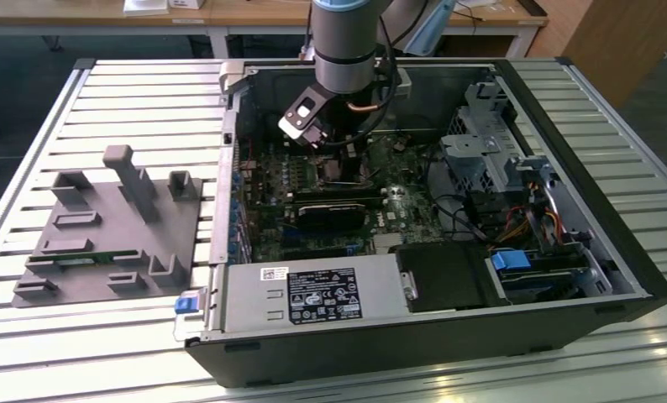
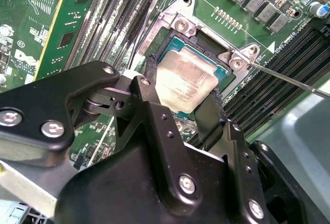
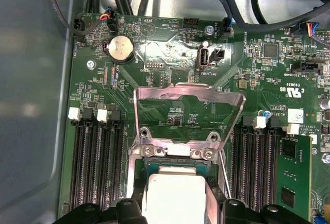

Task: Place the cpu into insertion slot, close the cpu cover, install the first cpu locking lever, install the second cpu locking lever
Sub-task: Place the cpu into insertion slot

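The cpu (image 2: 186, 82), a pale silver square chip, sits between my two black fingers (image 2: 149, 74), level with the insertion slot (image 3: 154, 163). My gripper (image 2: 183, 87) is open around the cpu's two opposite edges, low inside the computer case (image 1: 333, 164). In the first wrist view the cpu (image 3: 172, 195) lies just in front of the hinge. The cpu cover (image 3: 188, 92) stands raised behind the slot, its square cut-out showing the board. One thin locking lever (image 2: 289, 79) angles out past the slot's corner. A second lever (image 2: 146, 26) runs along the other side.
Rows of black memory slots (image 3: 95, 157) flank the socket on both sides. A coin battery (image 3: 119, 47) and cables sit behind the cover. In the exterior view a grey fixture (image 1: 109, 227) lies at the left, with the power supply (image 1: 311, 294) and drive cage (image 1: 501, 151) around the board.
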Controlling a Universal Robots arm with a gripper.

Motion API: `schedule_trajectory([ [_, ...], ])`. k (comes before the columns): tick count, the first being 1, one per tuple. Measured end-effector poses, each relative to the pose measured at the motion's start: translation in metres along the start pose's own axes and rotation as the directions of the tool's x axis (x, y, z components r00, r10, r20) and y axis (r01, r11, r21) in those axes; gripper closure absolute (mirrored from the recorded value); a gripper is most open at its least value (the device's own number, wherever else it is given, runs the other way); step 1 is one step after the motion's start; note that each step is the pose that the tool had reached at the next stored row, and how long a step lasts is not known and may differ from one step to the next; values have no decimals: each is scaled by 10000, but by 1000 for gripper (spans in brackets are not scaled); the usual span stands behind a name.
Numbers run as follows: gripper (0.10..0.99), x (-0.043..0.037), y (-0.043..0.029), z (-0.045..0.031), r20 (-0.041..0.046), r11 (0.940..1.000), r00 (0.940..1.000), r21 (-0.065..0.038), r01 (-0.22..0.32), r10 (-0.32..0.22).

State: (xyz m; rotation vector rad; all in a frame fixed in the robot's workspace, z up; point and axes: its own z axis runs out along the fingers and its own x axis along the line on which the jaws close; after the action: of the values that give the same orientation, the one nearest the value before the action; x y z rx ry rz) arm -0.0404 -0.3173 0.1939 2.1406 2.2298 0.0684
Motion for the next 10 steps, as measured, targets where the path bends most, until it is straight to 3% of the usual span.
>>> schedule_trajectory([
  [6,533,0,1,1,0,10000,10000,0,0,0],
  [7,478,0,1,1,0,10000,10000,0,0,0],
  [9,478,0,1,1,0,10000,10000,0,0,0],
  [10,412,0,1,1,0,10000,10000,0,0,0],
])
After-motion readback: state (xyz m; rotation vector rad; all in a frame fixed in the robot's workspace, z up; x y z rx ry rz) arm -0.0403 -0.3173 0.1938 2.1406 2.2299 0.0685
